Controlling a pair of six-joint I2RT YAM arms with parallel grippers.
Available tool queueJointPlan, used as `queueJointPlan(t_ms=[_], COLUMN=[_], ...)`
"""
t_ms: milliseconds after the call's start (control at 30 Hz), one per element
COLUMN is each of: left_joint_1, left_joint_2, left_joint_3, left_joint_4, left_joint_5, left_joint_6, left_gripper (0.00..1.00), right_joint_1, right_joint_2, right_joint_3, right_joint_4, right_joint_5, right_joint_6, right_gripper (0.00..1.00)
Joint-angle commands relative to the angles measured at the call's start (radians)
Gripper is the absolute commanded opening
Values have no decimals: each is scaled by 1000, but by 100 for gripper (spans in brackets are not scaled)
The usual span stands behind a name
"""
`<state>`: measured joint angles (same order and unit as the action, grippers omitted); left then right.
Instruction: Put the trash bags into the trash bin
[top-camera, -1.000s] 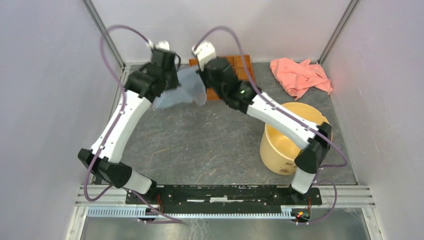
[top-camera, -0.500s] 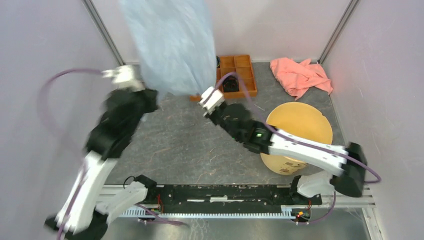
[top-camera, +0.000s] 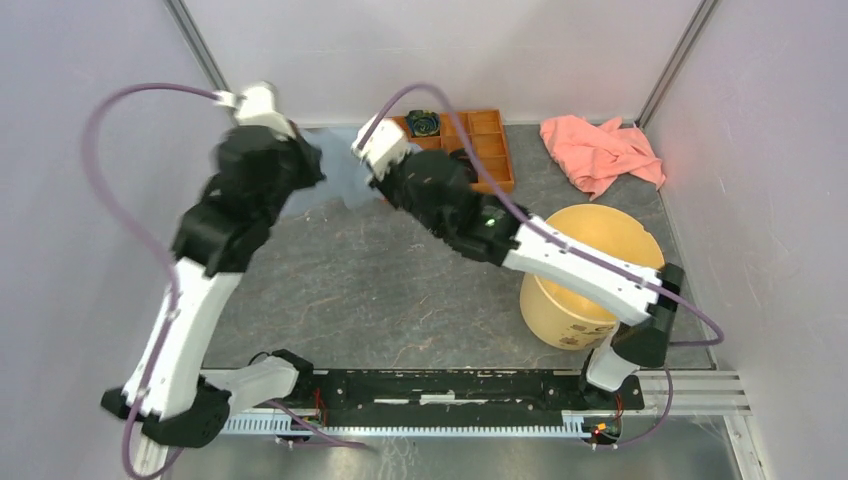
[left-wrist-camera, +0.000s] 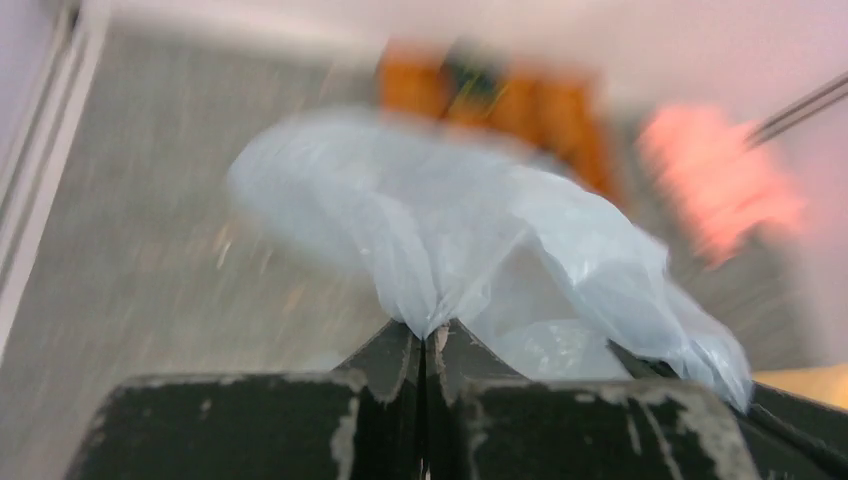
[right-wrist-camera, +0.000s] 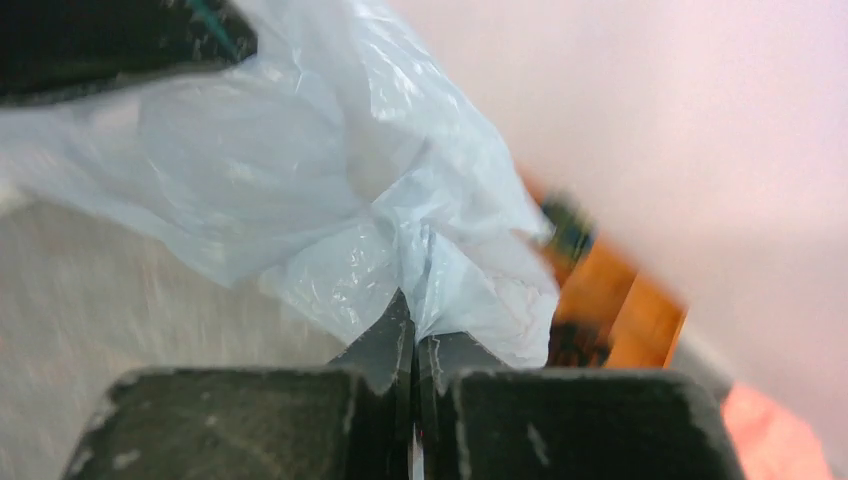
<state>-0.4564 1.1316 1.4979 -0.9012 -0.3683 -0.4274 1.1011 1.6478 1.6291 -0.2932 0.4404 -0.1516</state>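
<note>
Grey surface (top-camera: 400, 290), left of centre: trash bag (top-camera: 340, 182) was held, left gripper (left-wrist-camera: 425, 335) and right gripper (right-wrist-camera: 412, 325) each clamped on it; opposing pulls might have torn its film, trash bin (top-camera: 590, 250) well apart.

Both arms (top-camera: 190, 310) are white with black joints and purple cables (top-camera: 110, 170). The left claw (left-wrist-camera: 425, 340) and right claw (right-wrist-camera: 413, 335) are scuffed black.

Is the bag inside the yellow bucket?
No, the bag is up in the air, pinched by the left gripper and the right gripper, well away from the bucket.
</note>
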Motion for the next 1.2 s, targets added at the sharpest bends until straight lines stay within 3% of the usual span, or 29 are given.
queueJointPlan(t_ms=[0, 67, 167, 267, 400, 500, 567, 667, 767, 833, 900, 967, 1033, 1100, 1167], left_joint_1=[2, 2, 2, 1, 2, 2, 2, 2, 1, 2, 2, 2, 2, 1, 2], left_joint_2=[-183, -314, -439, -437, -300, -329, -336, -256, -207, -254, -348, -447, -495, -487, -435], left_joint_3=[206, 76, -111, -293, -509, -606, -514, -208, 115, 167, 84, -58, -235, -372, -475], left_joint_4=[336, 565, 616, 371, 9, 19, 85, 182, 291, 419, 542, 553, 420, 205, 25], left_joint_5=[136, 221, 177, 21, 29, 97, 93, 155, 346, 428, 402, 285, 94, -29, -29], left_joint_6=[130, 109, 37, -103, -273, -320, -267, -116, 29, 52, 37, 0, -91, -198, -261], left_gripper=[2, 2, 2, 2, 2, 2, 2, 2, 2, 2, 2, 2, 2, 2, 2], right_joint_1=[37, 73, 80, 69, 38, 44, 39, 33, 46, 73, 88, 89, 89, 80, 61], right_joint_2=[-65, -163, -309, -342, -202, -197, -223, -148, -30, -36, -136, -279, -360, -354, -283], right_joint_3=[273, 151, -155, -430, -551, -620, -539, -157, 333, 451, 303, -4, -310, -484, -587], right_joint_4=[94, 254, 465, 533, 302, 282, 285, 158, 22, 49, 200, 396, 525, 489, 370], right_joint_5=[33, 12, -29, 26, -63, -210, -135, -29, -56, -79, -122, -155, -112, -35, -28], right_joint_6=[-154, -208, -196, -115, 141, 268, 211, 24, -75, -105, -99, -74, -38, 52, 164], right_gripper=[0, 0, 0, 0, 0, 0, 0, 0, 0, 0, 1, 0, 0, 0, 1])
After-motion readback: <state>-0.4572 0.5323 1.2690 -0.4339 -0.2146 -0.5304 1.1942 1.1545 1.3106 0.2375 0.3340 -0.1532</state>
